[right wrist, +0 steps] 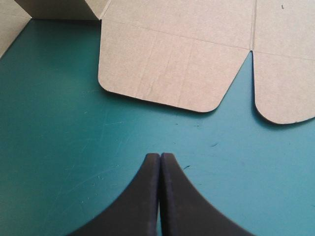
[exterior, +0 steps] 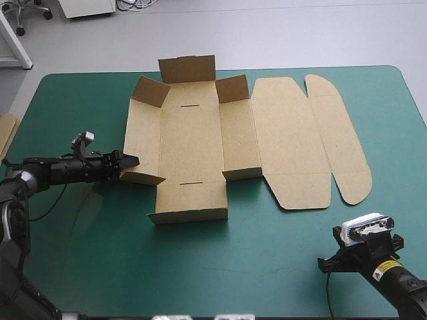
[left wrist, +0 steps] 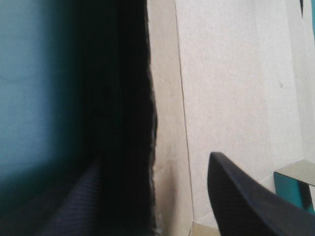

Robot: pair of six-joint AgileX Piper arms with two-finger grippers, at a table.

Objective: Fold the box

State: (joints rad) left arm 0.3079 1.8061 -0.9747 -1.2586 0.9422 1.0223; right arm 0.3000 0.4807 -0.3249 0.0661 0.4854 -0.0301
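Right jaws are pressed together, their two black fingers (right wrist: 140, 206) meeting in one pointed arch above the bare teal-green tabletop (exterior: 253, 267) near its front right corner. Smooth cover lies open on every side of them. Ahead and well apart lie two rounded brown flaps, one broad with trimmed corners (right wrist: 167, 64) and one curved like an ear (right wrist: 288, 88), both flat on the cover.

Farther in, the left arm (exterior: 60, 170) lies low over the cover. The left jaws stand apart, astride a raised edge of the box (exterior: 190, 140). One finger (left wrist: 248, 199) is over the pale inner face and the other (left wrist: 69, 211) is on the shadowed outer side. The cut edge between them looks rough and fibrous. From above, the tips are at the near left corner flap (exterior: 143, 177).

One box, a single sheet of matt brown board, fills the middle of the tabletop. Its left half is partly raised: a far flap (exterior: 187, 69) and two far corner flaps (exterior: 151, 91) stand up, and the base carries two short slots (exterior: 190, 105). Its right half, the lid (exterior: 287, 130) and an outer strip with rounded ends (exterior: 339, 137), lies flat. Wide cover is free along the near side, while the far flap stands at the far edge. A sliver of more board (exterior: 7, 130) shows at the left edge.
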